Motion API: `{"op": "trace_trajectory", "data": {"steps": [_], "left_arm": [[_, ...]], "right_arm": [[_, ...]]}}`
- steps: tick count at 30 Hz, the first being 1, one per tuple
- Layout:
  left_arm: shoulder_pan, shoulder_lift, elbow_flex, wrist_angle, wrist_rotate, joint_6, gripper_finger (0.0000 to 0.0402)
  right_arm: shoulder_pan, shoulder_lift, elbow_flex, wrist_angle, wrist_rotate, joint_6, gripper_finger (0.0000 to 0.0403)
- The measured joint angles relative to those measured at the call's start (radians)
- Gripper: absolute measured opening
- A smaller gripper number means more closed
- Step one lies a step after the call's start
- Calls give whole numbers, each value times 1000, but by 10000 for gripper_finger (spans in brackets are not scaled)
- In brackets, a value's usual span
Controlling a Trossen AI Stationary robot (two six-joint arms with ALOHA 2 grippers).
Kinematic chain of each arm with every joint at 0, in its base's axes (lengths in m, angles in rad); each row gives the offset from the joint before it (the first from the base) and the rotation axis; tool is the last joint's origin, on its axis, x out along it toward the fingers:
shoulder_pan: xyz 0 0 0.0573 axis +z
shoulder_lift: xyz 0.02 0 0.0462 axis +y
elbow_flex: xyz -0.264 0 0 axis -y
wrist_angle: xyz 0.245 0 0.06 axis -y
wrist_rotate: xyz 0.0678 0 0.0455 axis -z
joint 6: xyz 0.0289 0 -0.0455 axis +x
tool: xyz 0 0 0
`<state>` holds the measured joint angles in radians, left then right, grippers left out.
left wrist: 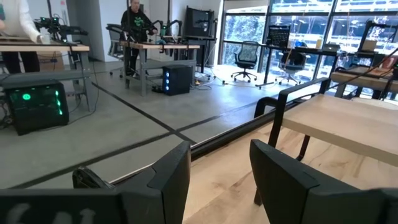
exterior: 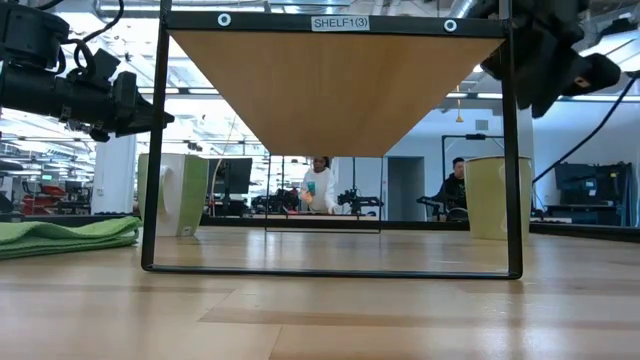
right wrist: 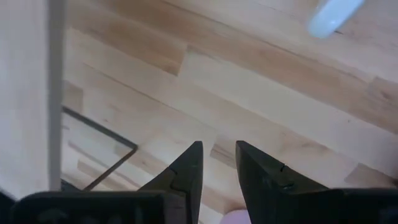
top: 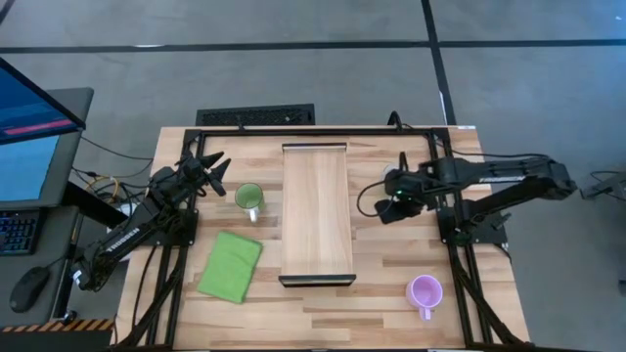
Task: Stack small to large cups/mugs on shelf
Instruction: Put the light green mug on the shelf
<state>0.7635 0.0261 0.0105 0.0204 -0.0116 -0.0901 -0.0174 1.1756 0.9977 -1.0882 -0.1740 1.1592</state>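
Purple mug: standing on the table near the front edge, right of the shelf, handle toward the front; not yet moved.
Green cloth: lying flat left of the shelf, near its front end; no part in the stacking.
Shelf: long board down the middle of the table, top bare in the high view; nothing stacked so far.
Green mug: upright on the table just left of the shelf, beside the left gripper; not lifted.
Left gripper: hovering above the table a little behind and left of the green mug, fingers parted with a clear gap, holding nothing.
Right gripper: raised above the table just right of the shelf, pointing down, fingers slightly apart with bare wood between them, empty.
White mug: standing on the table right of the shelf, partly hidden under the right gripper in the high view.
Progress: seemingly at the very start; no mug on the shelf, none in a gripper, all placing and stacking left.
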Motion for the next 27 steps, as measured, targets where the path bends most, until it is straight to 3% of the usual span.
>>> {"op": "trace_trajectory", "data": {"steps": [7, 18, 27], "left_arm": [[0, 0, 0, 0, 0, 0, 158], [0, 0, 0, 0, 0, 0, 158], [0, 0, 0, 0, 0, 5, 158]], "right_arm": [[0, 75, 0, 1, -59, 20, 122], [-5, 124, 0, 9, -58, -20, 136], [-5, 120, 0, 9, -8, -11, 220]]}}
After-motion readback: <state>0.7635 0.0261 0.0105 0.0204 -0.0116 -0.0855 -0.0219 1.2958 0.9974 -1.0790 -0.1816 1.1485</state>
